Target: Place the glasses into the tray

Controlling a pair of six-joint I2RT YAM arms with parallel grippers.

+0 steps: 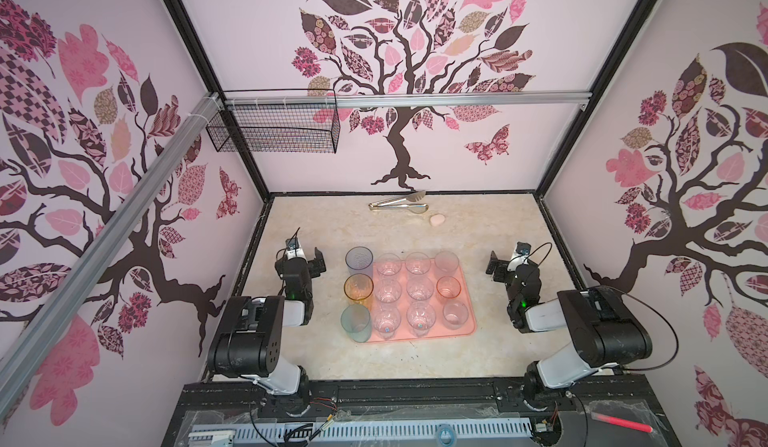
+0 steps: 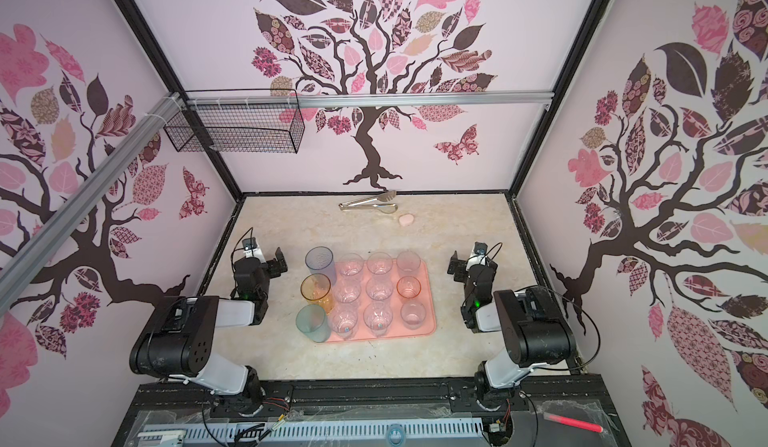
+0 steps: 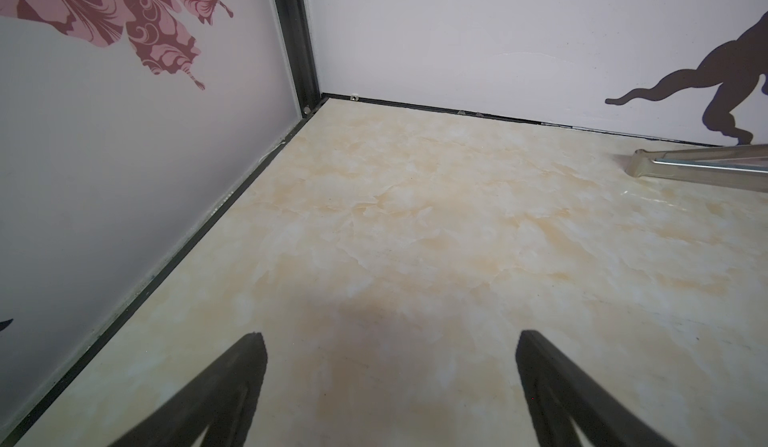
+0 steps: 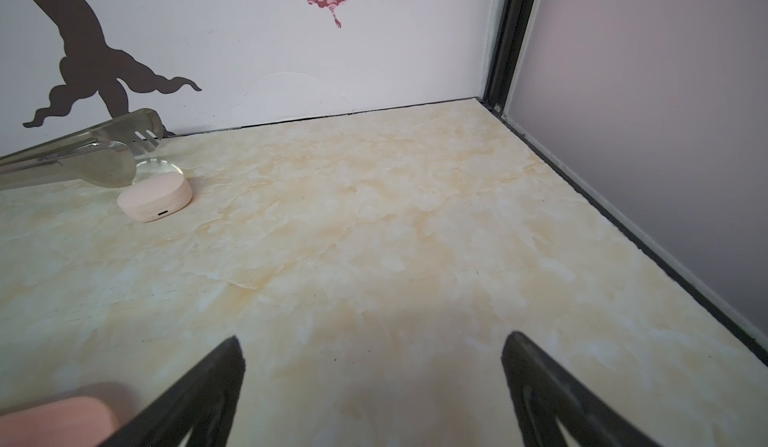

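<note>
**Twelve Glasses Ranged at Tray, Both Grippers Spread**

A marbled beige tabletop (image 1: pixel 511 233) was seen in both top views, with a flat salmon-pink rectangular tray (image 1: pixel 471 326) set at its centre between the two arms. Twelve translucent plastic glasses (image 1: pixel 419 289) were ranged upright in three rows of four. Nine clear and pinkish ones were stood inside the rim. A taller blue tumbler (image 1: pixel 359 258), an amber tumbler (image 1: pixel 358 287) and a teal tumbler (image 1: pixel 356 320) were lined along its left edge, and it could not be told whether their bases were on the tray. The left gripper (image 3: pixel 390 335) and the right gripper (image 4: pixel 374 337) were held over bare tabletop, fingers spread wide, nothing between them. By the back wall, gold-and-silver metal tongs (image 1: pixel 399 204) and a small pale pink case (image 1: pixel 437 219) were seen lying just beside each other.
</note>
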